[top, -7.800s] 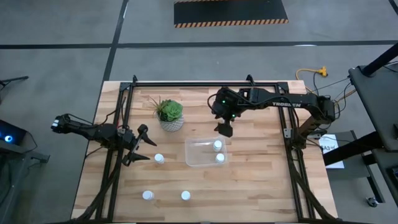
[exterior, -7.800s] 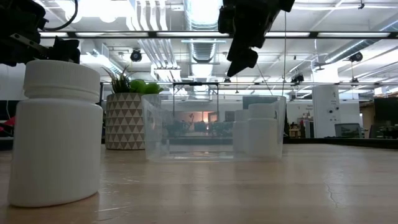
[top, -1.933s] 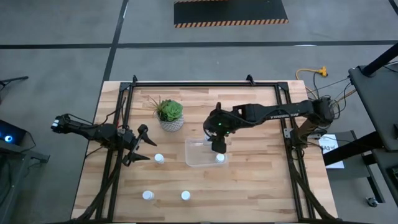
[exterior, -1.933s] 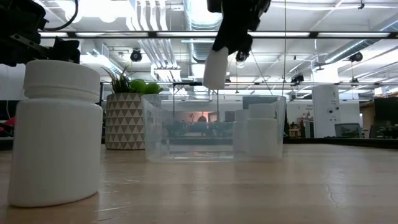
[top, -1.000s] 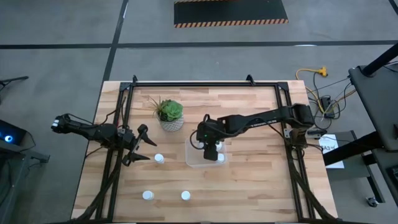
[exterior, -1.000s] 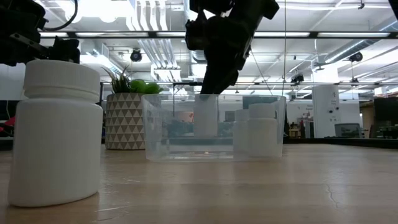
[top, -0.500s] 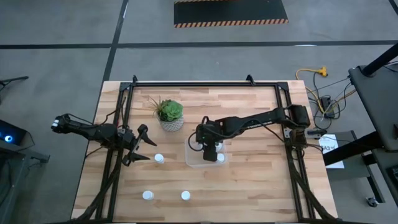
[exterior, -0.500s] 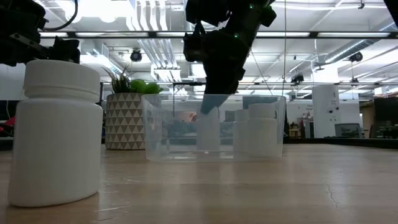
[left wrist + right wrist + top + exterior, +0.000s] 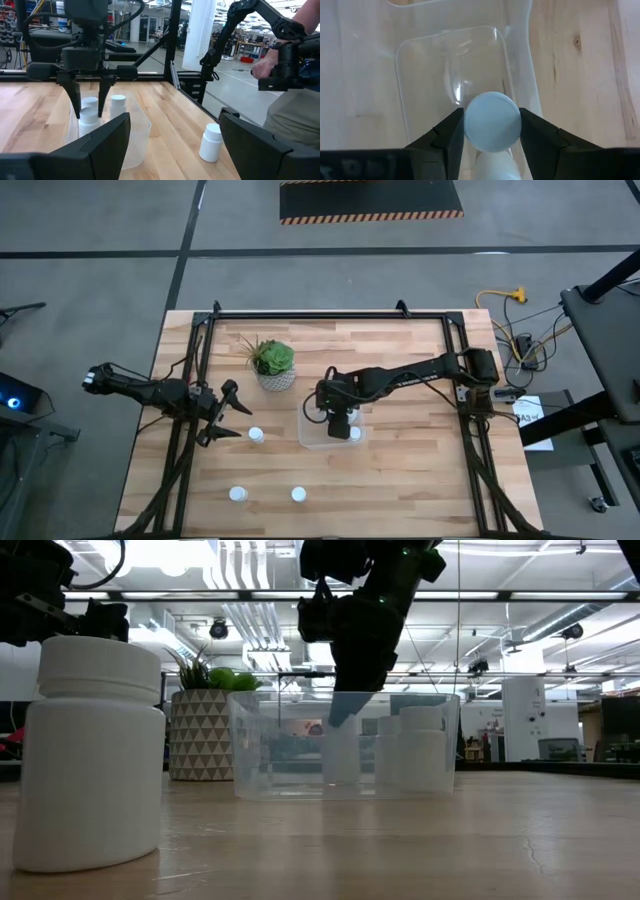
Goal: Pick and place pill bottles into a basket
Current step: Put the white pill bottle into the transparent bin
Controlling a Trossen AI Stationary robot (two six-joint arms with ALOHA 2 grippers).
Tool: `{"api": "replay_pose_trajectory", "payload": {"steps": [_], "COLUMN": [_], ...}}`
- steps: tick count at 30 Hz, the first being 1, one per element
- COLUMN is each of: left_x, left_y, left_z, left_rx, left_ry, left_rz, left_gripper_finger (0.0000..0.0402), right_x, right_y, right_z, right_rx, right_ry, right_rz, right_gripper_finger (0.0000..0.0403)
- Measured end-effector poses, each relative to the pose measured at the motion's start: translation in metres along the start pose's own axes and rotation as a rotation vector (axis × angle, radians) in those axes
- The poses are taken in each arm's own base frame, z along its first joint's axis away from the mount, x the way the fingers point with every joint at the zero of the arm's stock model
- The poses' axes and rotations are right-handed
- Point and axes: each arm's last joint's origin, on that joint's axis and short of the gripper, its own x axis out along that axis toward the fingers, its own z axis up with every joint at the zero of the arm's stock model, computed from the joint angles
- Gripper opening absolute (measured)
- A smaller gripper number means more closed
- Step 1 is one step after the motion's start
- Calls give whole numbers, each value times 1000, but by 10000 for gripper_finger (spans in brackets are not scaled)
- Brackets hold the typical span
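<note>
My right gripper point(image 9: 338, 424) reaches down into the clear basket point(image 9: 306, 432) and is shut on a small white pill bottle point(image 9: 340, 754). The same bottle shows in the right wrist view point(image 9: 492, 127). Two more bottles point(image 9: 420, 748) stand on their bases on the basket's floor beside it. My left gripper point(image 9: 224, 414) is open and empty at the table's left, just left of a loose bottle point(image 9: 256, 434). Two other bottles point(image 9: 237, 493) point(image 9: 298, 494) stand near the front edge. My right gripper pinches the bottle between its two fingers at the cap's opposite sides point(image 9: 468, 128). The fingers come from above and point down. The bottle stands upright inside the basket, its base at or just above the basket's floor.
A green plant in a white pot point(image 9: 272, 366) stands left of and behind the basket. A black frame point(image 9: 330, 315) runs around the table. The front-left bottle looms large in the low view point(image 9: 95, 750). A person point(image 9: 295, 75) shows beyond the table in the left wrist view.
My right gripper has gone down into the basket with the bottle. The bottle has come down from about rim height to the basket's floor, still upright and still held.
</note>
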Motion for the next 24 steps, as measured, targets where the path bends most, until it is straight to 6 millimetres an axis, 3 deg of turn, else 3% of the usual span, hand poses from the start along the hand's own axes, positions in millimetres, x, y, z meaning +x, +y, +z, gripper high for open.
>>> {"api": "replay_pose_trajectory", "payload": {"steps": [10,24], "left_x": [0,0], "left_y": [0,0], "left_z": [0,0], "left_rx": [0,0], "left_ry": [0,0], "left_rz": [0,0], "left_gripper_finger": [290,290], "right_x": [0,-14], "right_y": [-1,0], "right_z": [-4,-1], "right_rx": [-3,-19], "right_ry": [41,1], "right_rz": [-8,0], "right_gripper_finger": [208,216]}}
